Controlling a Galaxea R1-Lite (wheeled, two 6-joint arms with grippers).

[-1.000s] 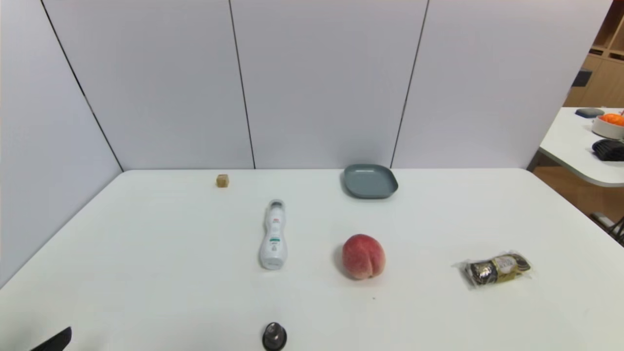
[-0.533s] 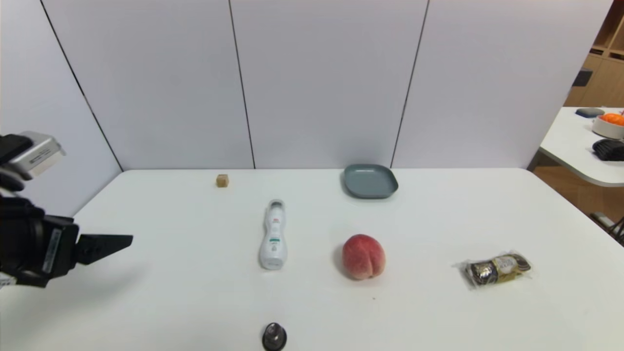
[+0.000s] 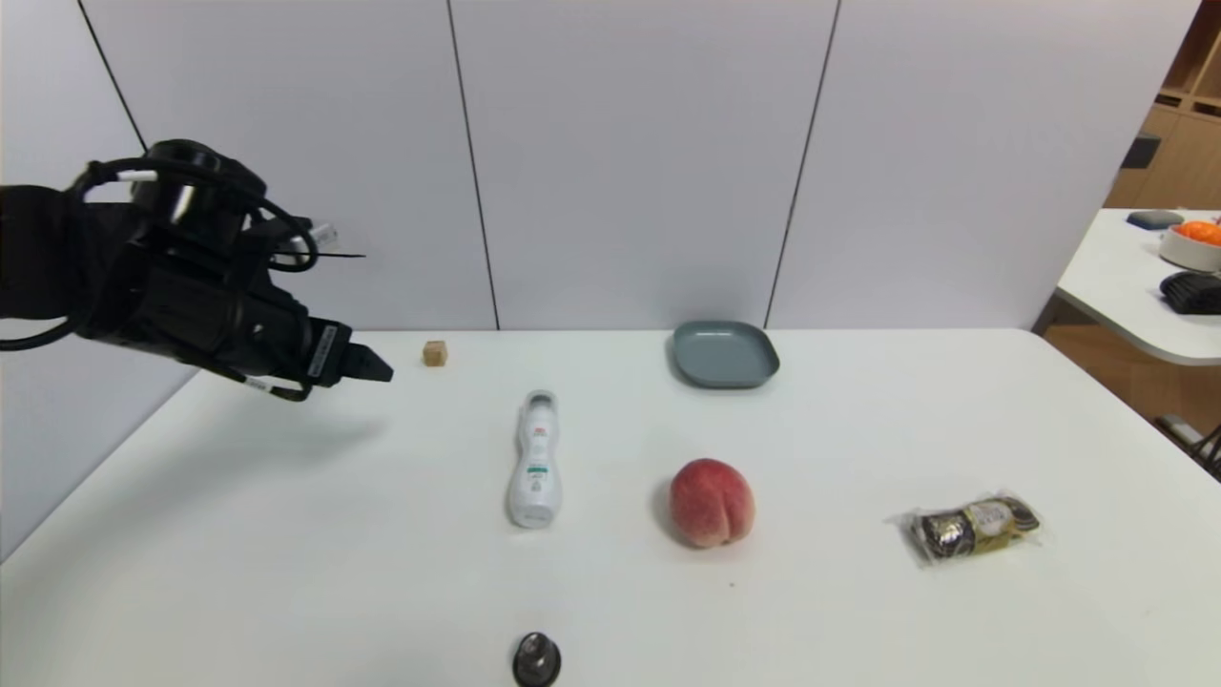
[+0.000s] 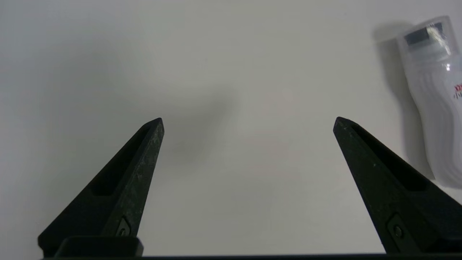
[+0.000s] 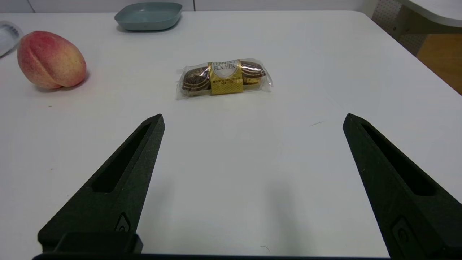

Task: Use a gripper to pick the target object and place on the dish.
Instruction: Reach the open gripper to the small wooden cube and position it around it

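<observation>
Head view: left tool [image 3: 377,367] raised above desk [image 3: 286,534], near tan cube [image 3: 436,354]; grey-blue dish [image 3: 725,355] holding nothing. Left wrist: fingers [image 4: 144,151] released, spread wide. Right wrist: right tool [image 5: 252,121] released, facing chocolate pack [image 5: 223,77].

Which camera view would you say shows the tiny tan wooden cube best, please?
The head view: the tiny tan wooden cube sits in plain sight at the white table's far edge, just beyond the left gripper. Neither wrist view shows it.

"FERRERO ROCHER" stands on the gold band of the chocolate pack [image 5: 223,77] — the bottle's [image 3: 535,459] red and green label seems unreadable.
</observation>
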